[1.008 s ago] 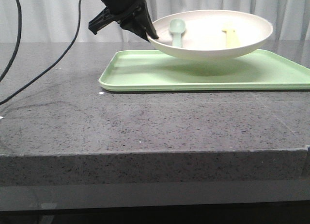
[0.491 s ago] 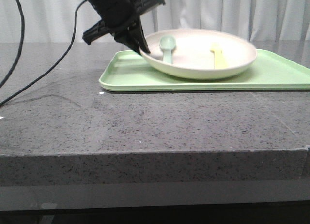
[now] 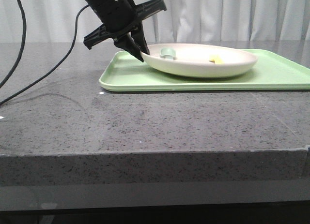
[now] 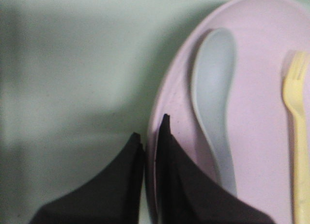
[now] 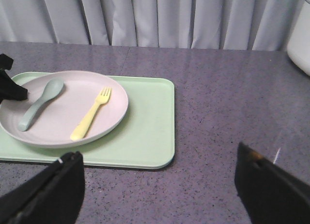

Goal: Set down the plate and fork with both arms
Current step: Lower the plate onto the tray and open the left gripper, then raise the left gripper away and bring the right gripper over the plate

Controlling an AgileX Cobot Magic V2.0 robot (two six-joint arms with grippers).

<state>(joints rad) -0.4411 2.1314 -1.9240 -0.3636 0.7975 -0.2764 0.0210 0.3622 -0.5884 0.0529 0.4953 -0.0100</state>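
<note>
Grey speckled stone surface [image 3: 145, 122]: left tool [image 3: 137, 49] clamped on cream round plastic plate [image 3: 203, 64] rim, right tool [image 5: 160, 185] wide open, empty; abrupt release risks jolting slim yellow plastic fork [image 5: 91, 113].

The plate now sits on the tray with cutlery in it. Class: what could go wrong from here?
1. The left pincer pinches the plate rim; lifting away before opening could tip it.
2. The fork and spoon lie loose inside and might slide.

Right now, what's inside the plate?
The plate holds a grey-green spoon and a yellow fork, lying apart. The left gripper clamps its rim, hiding a sliver there.
</note>
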